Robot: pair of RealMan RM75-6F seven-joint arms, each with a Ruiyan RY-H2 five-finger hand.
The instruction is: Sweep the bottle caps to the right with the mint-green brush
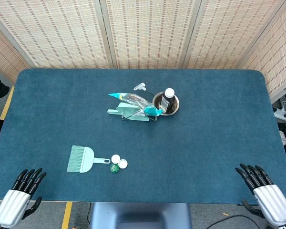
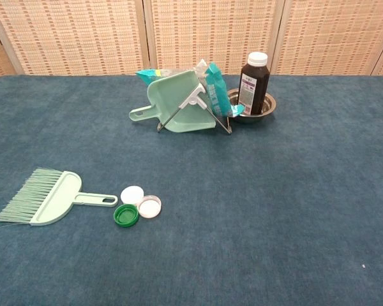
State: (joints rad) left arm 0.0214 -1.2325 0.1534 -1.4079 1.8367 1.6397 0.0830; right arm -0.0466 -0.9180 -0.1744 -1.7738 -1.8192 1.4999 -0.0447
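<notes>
The mint-green brush (image 1: 82, 159) (image 2: 43, 198) lies flat on the blue table at the front left, bristles pointing left and handle pointing right. Just past the handle's end sit three bottle caps: two white caps (image 1: 116, 159) (image 2: 133, 194), (image 1: 123, 163) (image 2: 149, 206) and a green cap (image 1: 115, 168) (image 2: 126, 215). My left hand (image 1: 20, 193) hovers at the table's front left corner, fingers apart and holding nothing. At the front right corner my right hand (image 1: 263, 190) hovers the same way, empty. Neither hand shows in the chest view.
A mint-green dustpan (image 1: 128, 113) (image 2: 179, 102) leans on a wire stand at the table's middle back, with teal packets (image 1: 133, 100) (image 2: 214, 89) beside it. A brown bottle (image 1: 168, 100) (image 2: 253, 83) stands in a metal bowl (image 1: 173, 109) (image 2: 265, 106) to its right.
</notes>
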